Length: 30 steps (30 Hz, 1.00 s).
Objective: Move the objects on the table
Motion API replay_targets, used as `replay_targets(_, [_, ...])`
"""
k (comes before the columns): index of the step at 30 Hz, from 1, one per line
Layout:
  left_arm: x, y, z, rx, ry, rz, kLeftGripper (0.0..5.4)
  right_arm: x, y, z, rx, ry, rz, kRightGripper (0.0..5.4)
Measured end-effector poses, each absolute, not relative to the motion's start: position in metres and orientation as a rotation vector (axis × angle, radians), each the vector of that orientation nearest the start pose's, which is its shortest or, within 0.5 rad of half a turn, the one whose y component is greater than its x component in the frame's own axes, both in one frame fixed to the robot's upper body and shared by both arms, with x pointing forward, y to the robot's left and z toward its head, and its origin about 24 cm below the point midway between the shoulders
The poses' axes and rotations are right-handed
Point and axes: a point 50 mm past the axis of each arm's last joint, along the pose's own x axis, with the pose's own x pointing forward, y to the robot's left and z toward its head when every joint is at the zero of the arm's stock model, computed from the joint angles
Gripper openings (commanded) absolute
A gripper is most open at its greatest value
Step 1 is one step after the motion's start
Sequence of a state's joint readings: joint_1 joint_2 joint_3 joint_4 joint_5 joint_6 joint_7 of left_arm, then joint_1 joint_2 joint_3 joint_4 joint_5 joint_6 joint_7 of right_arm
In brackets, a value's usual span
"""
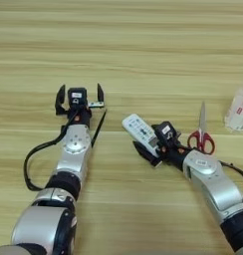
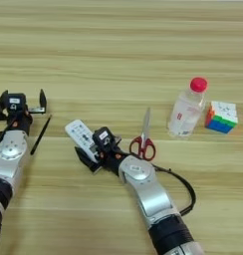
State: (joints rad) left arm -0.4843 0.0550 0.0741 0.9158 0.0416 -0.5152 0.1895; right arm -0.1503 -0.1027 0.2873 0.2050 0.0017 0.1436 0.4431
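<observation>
Part open around the white remote (image 1: 140,130), apparently, right hand (image 1: 152,144); left hand (image 1: 79,94) spread wide, empty.

I see 2 head-mounted views looking steeply down on the table (image 1: 143,45), close above it. Both share the arms, remote (image 1: 140,130) and scissors (image 2: 143,141); only the right eye reaches the cube (image 2: 221,117).

Light-tan wood-grain table (image 1: 143,45) fills the view.
</observation>
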Motion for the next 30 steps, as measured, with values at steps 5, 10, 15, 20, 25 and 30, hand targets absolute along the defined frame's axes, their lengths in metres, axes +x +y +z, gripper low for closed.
replay_targets(5, [0.324, 0.154, 0.019, 0.075, -0.078, 0.131, 5.40, 0.258, -0.078, 0.010, -0.125, 0.253, 0.735, 3.31])
replay_targets(10, [0.324, 0.154, 0.019, 0.075, -0.078, 0.131, 5.40, 0.258, -0.077, 0.010, -0.123, 0.253, 0.735, 2.91])
replay_targets(15, [0.324, 0.154, 0.019, 0.074, -0.078, 0.131, 5.40, 0.258, -0.078, 0.010, -0.122, 0.253, 0.734, 2.91])
replay_targets(20, [0.324, 0.154, 0.019, 0.074, -0.078, 0.131, 5.40, 0.258, -0.078, 0.010, -0.122, 0.253, 0.733, 2.91])
replay_targets(25, [0.324, 0.154, 0.019, 0.074, -0.078, 0.131, 5.40, 0.258, -0.078, 0.011, -0.127, 0.243, 0.726, 2.91])
replay_targets(30, [0.324, 0.154, 0.019, 0.075, -0.078, 0.131, 5.40, 0.257, -0.086, 0.021, -0.142, 0.204, 0.691, 2.90])
